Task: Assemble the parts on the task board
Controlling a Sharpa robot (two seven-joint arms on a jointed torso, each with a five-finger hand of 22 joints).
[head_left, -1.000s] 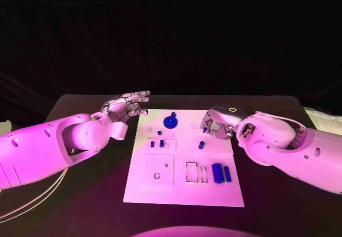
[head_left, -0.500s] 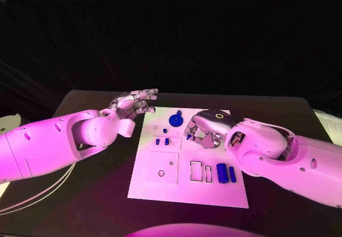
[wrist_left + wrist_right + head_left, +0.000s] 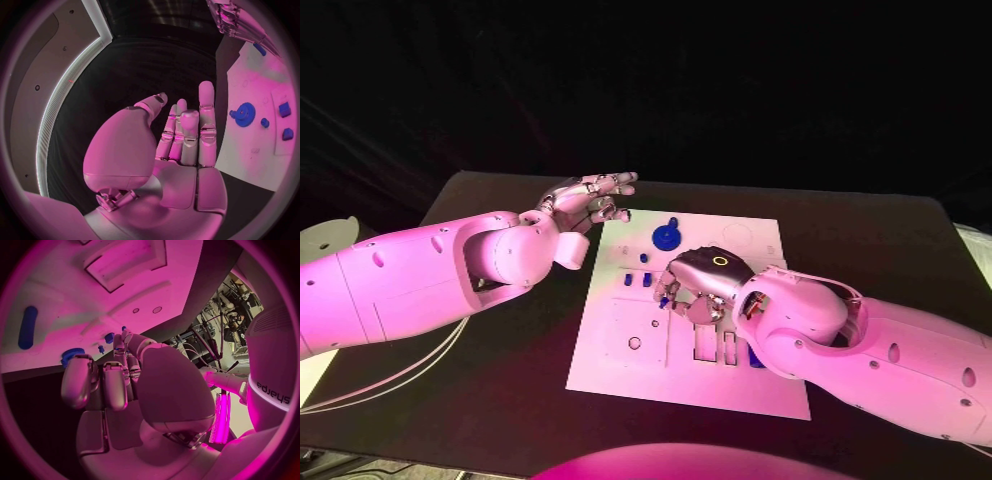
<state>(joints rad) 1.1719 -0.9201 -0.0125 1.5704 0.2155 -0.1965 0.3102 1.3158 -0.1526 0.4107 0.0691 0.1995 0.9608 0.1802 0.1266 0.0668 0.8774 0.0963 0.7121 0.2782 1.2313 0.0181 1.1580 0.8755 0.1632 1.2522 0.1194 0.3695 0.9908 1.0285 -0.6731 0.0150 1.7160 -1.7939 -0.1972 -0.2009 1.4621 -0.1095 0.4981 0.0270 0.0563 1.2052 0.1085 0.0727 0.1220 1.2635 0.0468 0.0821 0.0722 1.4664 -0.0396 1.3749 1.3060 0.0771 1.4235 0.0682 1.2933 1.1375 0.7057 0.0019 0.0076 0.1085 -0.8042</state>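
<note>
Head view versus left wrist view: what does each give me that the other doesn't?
Head view alone: the whole task board, the right hand curled over its middle with a small blue part at its fingertips, and the slots and blue bars near the board's front edge. Left wrist view alone: the left hand from its palm side, fingers side by side, holding nothing. Both: the blue gear and the small blue pieces beside it.
</note>
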